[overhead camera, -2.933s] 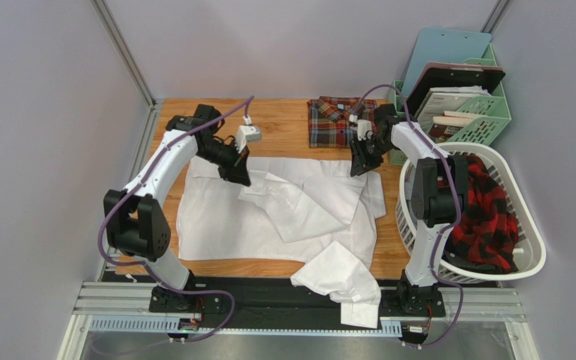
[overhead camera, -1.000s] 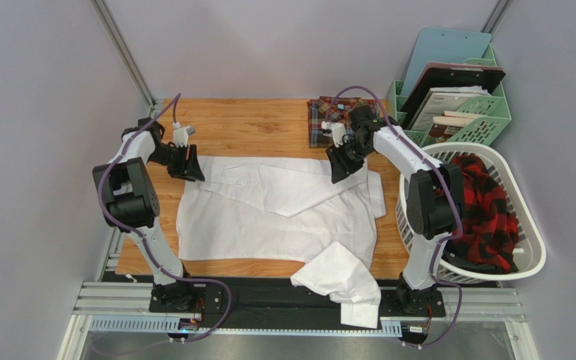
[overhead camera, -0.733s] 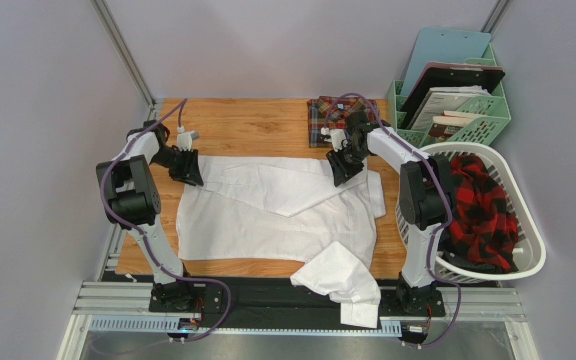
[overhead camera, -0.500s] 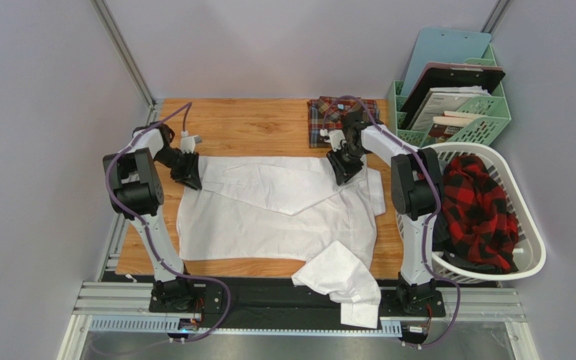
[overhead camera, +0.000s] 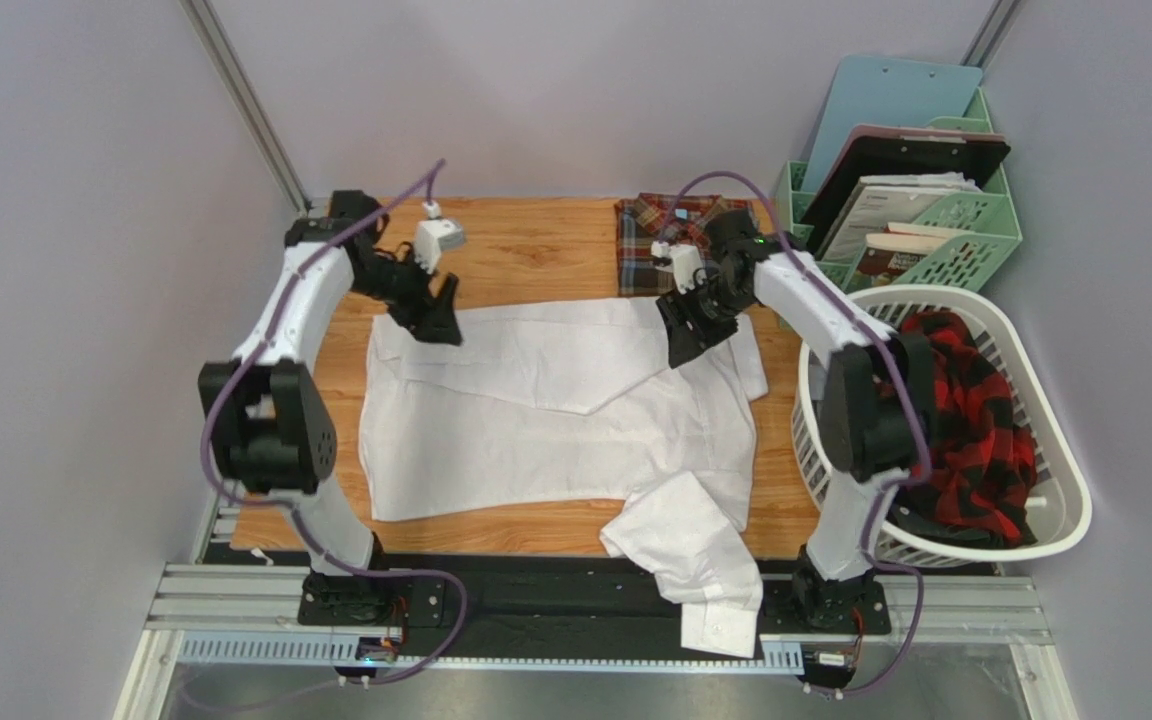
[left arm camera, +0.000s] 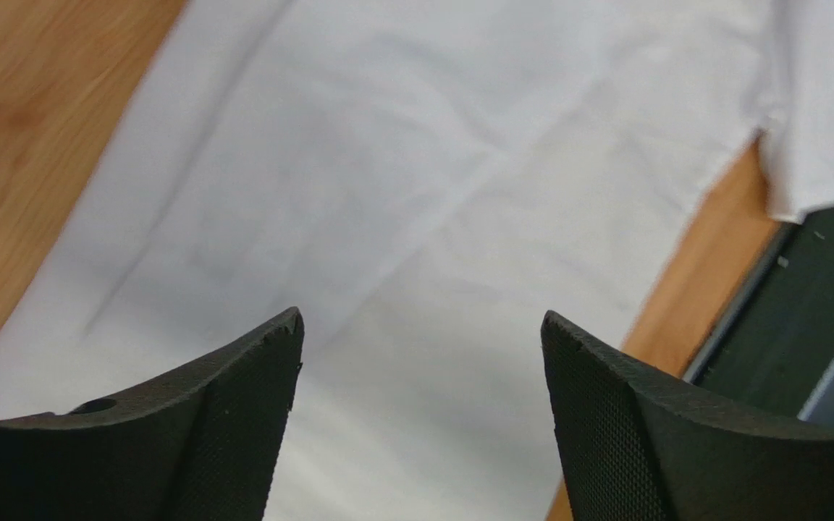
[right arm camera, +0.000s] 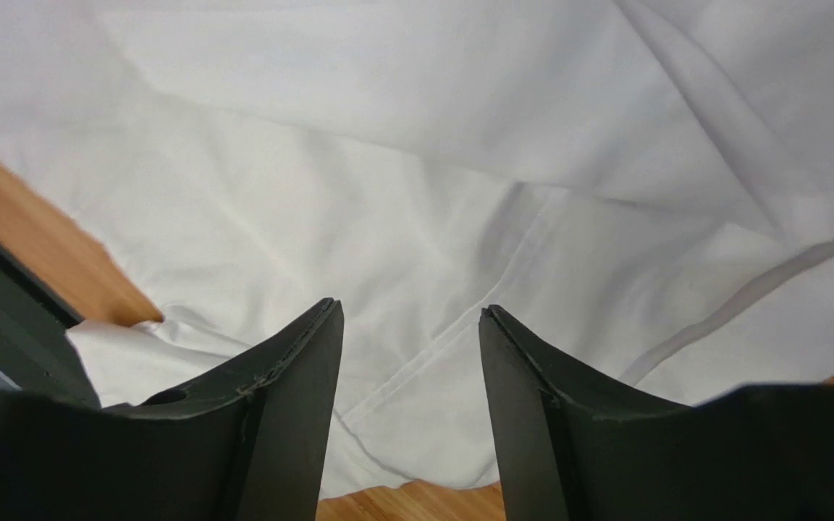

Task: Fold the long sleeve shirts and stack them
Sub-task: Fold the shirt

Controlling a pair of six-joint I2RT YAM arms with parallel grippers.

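Seen from above, the white shirt [overhead camera: 552, 405] lies spread across the middle of the wooden surface [overhead camera: 537, 248], one sleeve trailing off the edge at 5 o'clock, while the folded plaid shirt [overhead camera: 657, 248] sits at 1 o'clock. The wrist cameras show the left claw [left arm camera: 421, 326] and right claw [right arm camera: 411, 309] parted and empty over white cloth. At 3 o'clock, a white basket [overhead camera: 988, 543] holds red-and-black checked fabric [overhead camera: 973, 435].

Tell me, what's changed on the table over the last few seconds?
The arms pulled the far edge of the white shirt straight, flattening the sleeve bunched across its middle. The left gripper then swung inward along that edge; both grippers now stand open over the cloth, apparently released. The right gripper moved less; the folded plaid shirt and the basket stayed put.
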